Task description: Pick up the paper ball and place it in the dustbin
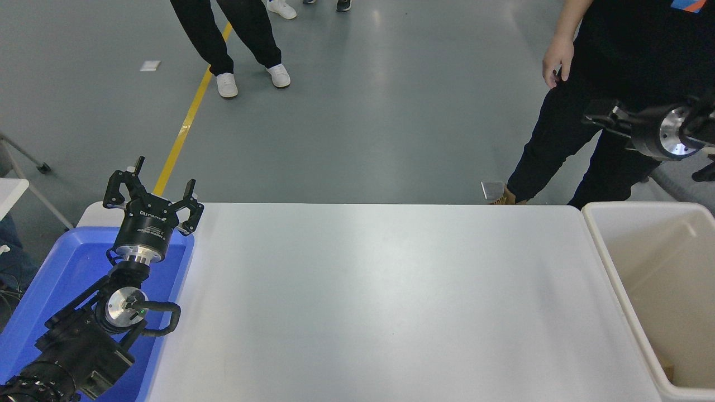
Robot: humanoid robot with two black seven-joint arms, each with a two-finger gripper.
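Left gripper [152, 192]: parked at lower left above the blue tray [56, 268], fingers spread apart, grasping nothing.

Right gripper [600, 118]: entered from the right edge, raised high above the dustbin's far end, silhouetted against a person's dark trousers [564, 134]; finger spacing could not be told.

Dustbin [600, 245]: cream-white, set against the right end of the white table [380, 301], beige interior visible.

Paper ball: not clearly seen; only a small tan scrap [669, 367] noted low inside the dustbin, identity uncertain.

Person's hand [557, 56]: hung at top right, apart from the gripper.
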